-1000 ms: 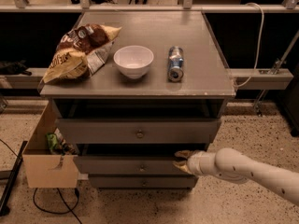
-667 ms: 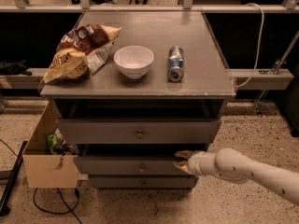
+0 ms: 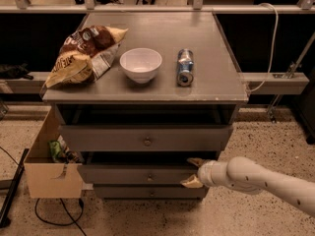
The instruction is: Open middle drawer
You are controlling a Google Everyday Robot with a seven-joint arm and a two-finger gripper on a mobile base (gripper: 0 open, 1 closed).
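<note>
Between 1 second ago and now the gripper opens from nearly closed to wide, and almost nothing else changes. The robot's tan two-finger gripper (image 3: 187,171) is at the same spot, at the right end of the grey wooden middle drawer (image 3: 123,174), and that drawer's front sits where it did. The pull seems already to have taken effect, as a dark gap above the front suggests the drawer stands slightly out from the grey wooden cabinet (image 3: 209,43).

The pincer is spread wide, with 1 finger above the front's right end and 1 below it. They do not pinch the wood now. The white arm (image 3: 266,178) reaches in from the lower right.

The middle drawer is the 2nd of 3, below the taller top drawer (image 3: 108,139) and above the lowest drawer (image 3: 123,192). Each of the 3 carries 1 small round knob at its centre.

On the cabinet top there are 3 things: 1 crumpled brown-and-yellow snack bag (image 3: 81,55), 1 white round bowl (image 3: 141,64) and 1 blue-and-silver can (image 3: 185,67) lying on its side. 1 open cardboard box (image 3: 49,178) stands just beside the cabinet.
</note>
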